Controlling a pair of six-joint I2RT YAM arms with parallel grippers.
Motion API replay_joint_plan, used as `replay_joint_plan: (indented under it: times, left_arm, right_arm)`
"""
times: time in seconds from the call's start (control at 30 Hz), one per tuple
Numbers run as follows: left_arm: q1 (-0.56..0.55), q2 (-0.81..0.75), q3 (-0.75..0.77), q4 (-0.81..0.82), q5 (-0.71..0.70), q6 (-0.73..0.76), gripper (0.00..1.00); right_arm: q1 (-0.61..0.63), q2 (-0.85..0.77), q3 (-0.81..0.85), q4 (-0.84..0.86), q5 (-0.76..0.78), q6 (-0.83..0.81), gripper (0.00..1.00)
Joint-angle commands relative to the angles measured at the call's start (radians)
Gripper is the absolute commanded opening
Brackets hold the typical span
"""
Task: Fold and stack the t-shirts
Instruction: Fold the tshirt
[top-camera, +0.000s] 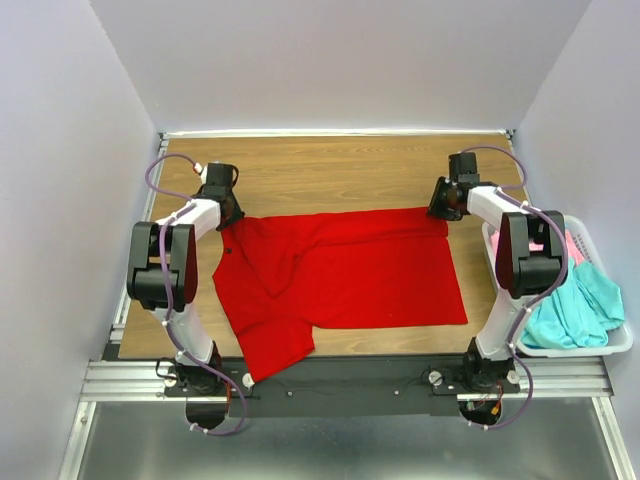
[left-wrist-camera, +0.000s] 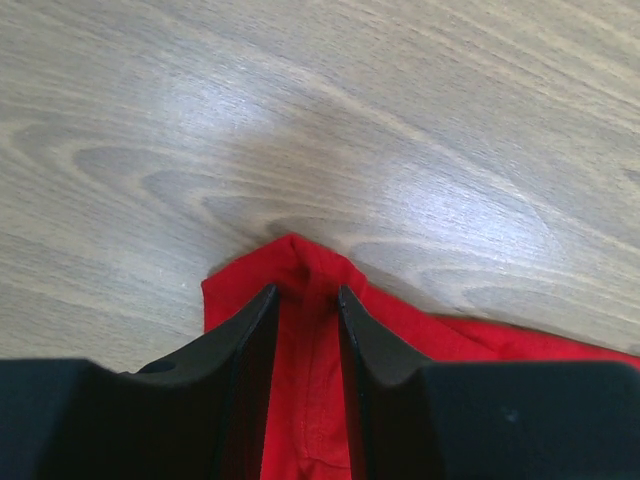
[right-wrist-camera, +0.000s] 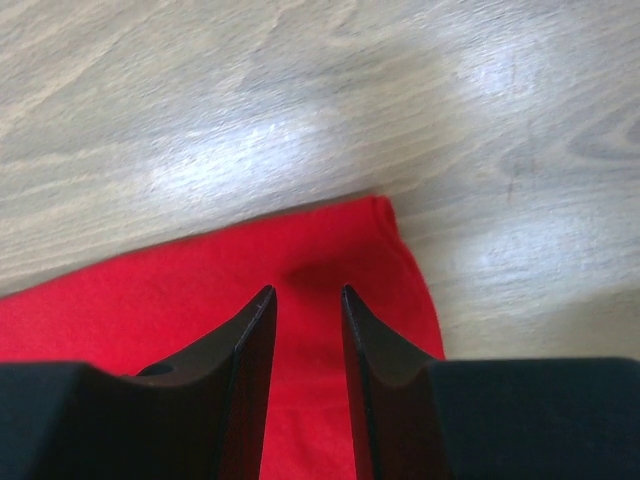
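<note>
A bright red t-shirt (top-camera: 340, 275) lies spread on the wooden table, partly folded, with one sleeve hanging toward the near edge. My left gripper (top-camera: 228, 215) sits at its far left corner. In the left wrist view that gripper (left-wrist-camera: 307, 292) is closing on a bunched ridge of red cloth (left-wrist-camera: 240, 295). My right gripper (top-camera: 440, 212) is at the far right corner. In the right wrist view its fingers (right-wrist-camera: 307, 292) straddle the red cloth (right-wrist-camera: 150, 300) near the hem, with a dark crease at the tips. A teal t-shirt (top-camera: 580, 305) and a pink one (top-camera: 572, 245) lie in the basket.
A white laundry basket (top-camera: 600, 347) stands at the table's right edge, beside the right arm. Bare wooden tabletop (top-camera: 330, 165) stretches behind the red shirt to the back wall. A metal rail (top-camera: 340, 378) runs along the near edge.
</note>
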Motion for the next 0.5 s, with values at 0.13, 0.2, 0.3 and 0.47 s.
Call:
replay_joint_plan:
  times: [0.13, 0.2, 0.3, 0.47]
  left_arm:
    - [0.008, 0.028, 0.038, 0.003, 0.002, 0.015, 0.23]
    - [0.009, 0.032, 0.052, -0.003, -0.002, 0.021, 0.08]
    - [0.017, 0.029, 0.076, -0.022, -0.034, 0.040, 0.00]
    - [0.047, 0.035, 0.119, -0.037, -0.115, 0.073, 0.00]
  right_arm:
    - [-0.016, 0.036, 0.026, 0.037, -0.040, 0.008, 0.39]
    - [-0.019, 0.044, 0.023, 0.043, -0.031, 0.008, 0.39]
    - [-0.032, 0.058, 0.014, 0.054, -0.027, 0.008, 0.39]
    - [-0.071, 0.090, 0.006, 0.060, -0.038, 0.008, 0.39]
